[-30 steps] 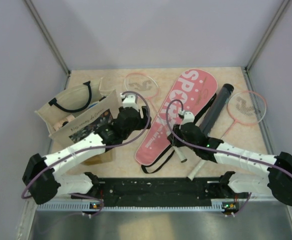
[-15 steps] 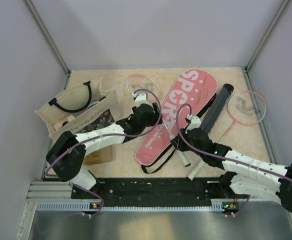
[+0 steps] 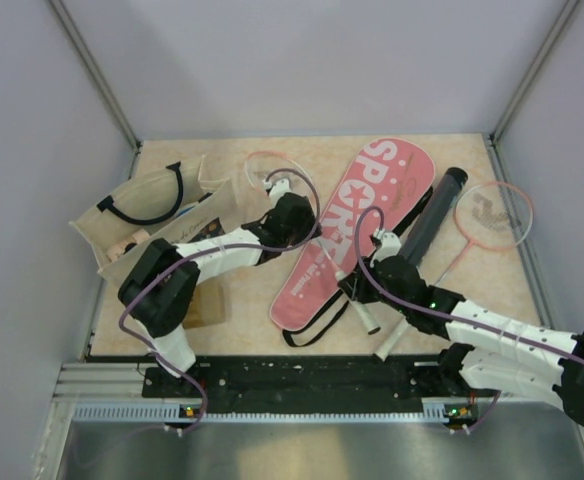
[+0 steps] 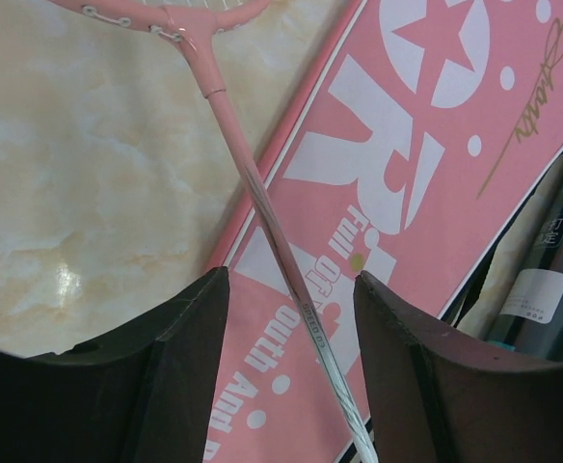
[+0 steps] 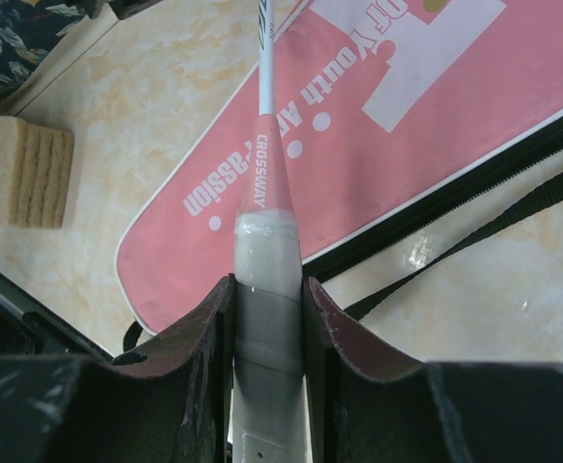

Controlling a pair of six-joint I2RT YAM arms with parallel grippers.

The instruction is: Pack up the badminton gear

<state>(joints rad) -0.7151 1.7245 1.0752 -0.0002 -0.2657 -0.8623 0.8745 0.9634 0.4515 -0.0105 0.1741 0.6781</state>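
The pink-rimmed racket with a white shaft (image 4: 283, 249) lies slantwise across the pink racket-shaped "SPORT" cover with black strap (image 3: 367, 195). Its strung head rests on the beige marbled worktop (image 4: 79, 193) towards the far edge, and its handle points back towards the arms.

It looks light, but it is long, so a hold at one end alone would probably let the other end sag and swing. The thin shaft is smooth, glossy and springy, and it is likely to slip or twist in a pinch. The strings and slim rim look like the delicate parts, best left untouched. The tape-wrapped handle is thick and gives good friction, which makes it the soundest place to grip. A second hold low on the shaft, near the pink throat, would steady the head.

The right fingers (image 5: 200, 371) are pressed against both sides of that wrapped handle, just below its pink cone, and have a firm grip on it. The left fingers (image 4: 180, 371) stand well apart astride the shaft, which runs up through the gap between them. Neither pad appears to touch it, so they hold nothing.
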